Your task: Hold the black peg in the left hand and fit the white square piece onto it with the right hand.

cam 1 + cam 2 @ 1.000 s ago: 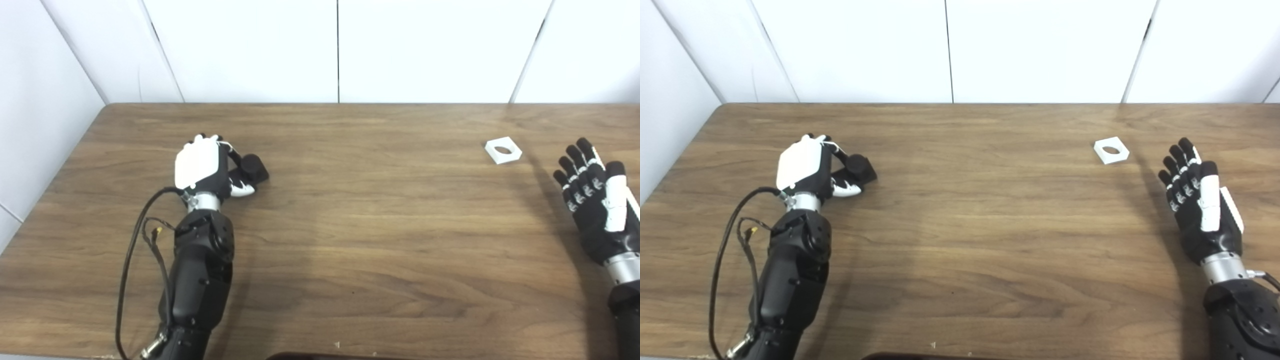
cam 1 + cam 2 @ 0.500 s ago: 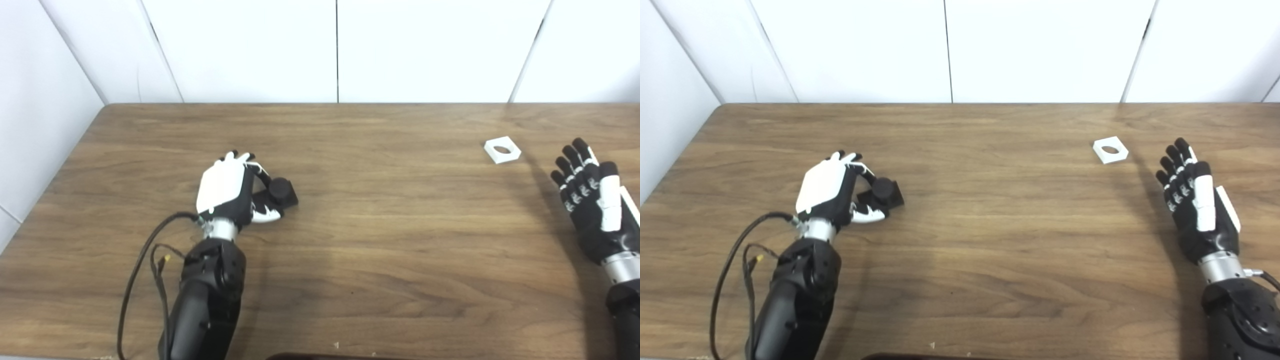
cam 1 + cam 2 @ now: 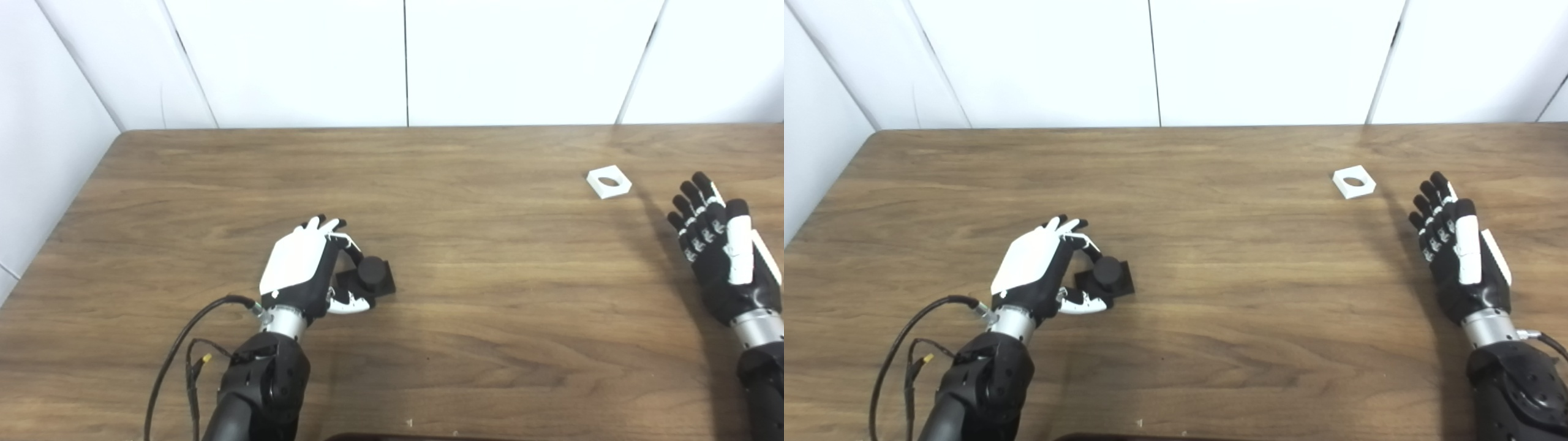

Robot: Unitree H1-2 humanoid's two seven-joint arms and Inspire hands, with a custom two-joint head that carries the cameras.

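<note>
Black peg (image 3: 372, 274) gripped by left hand (image 3: 303, 272) — right hand (image 3: 1458, 251) spread, empty (white square piece (image 3: 1354, 182) untouched).

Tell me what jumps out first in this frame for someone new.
The left hand, low and left of centre on the wooden table, has its fingers curled around the black peg. Far off near the back right lies the white square piece, flat, with its round hole facing up, nothing touching it. The right hand hangs open at the right edge, short of the piece.
</note>
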